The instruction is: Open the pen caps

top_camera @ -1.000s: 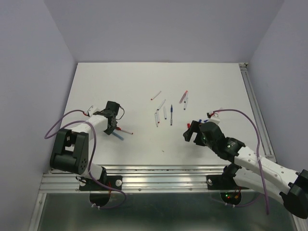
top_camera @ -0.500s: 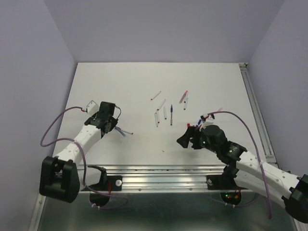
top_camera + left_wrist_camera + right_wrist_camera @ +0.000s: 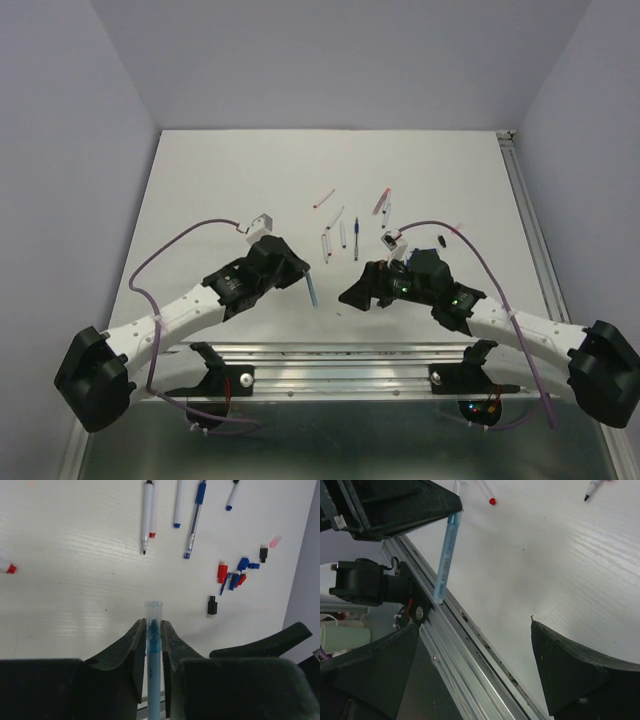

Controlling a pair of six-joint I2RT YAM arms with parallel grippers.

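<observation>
Top view first: the left hand is clenched on a blue pen. The pen's long axis runs roughly far-to-near, with its low end toward the near rail. The right hand sits just to the right of it, not touching. Loose pens are scattered mid-counter, most lying far-to-near. One black cap lies alone beside the right arm.

Left wrist view: both fingers squeeze the blue pen, and its clear open end points straight away from the camera. Can't tell if that end is a cap. Past it on the counter are a red cap and another black one, both lengthwise away from the camera. A blue cap and a pink cap lie slanted, all off to the right and well apart from the hand.

Right wrist view: the right hand's fingers are spread wide with nothing between them. The blue pen hangs slanted at upper left, lower end over the rail.
</observation>
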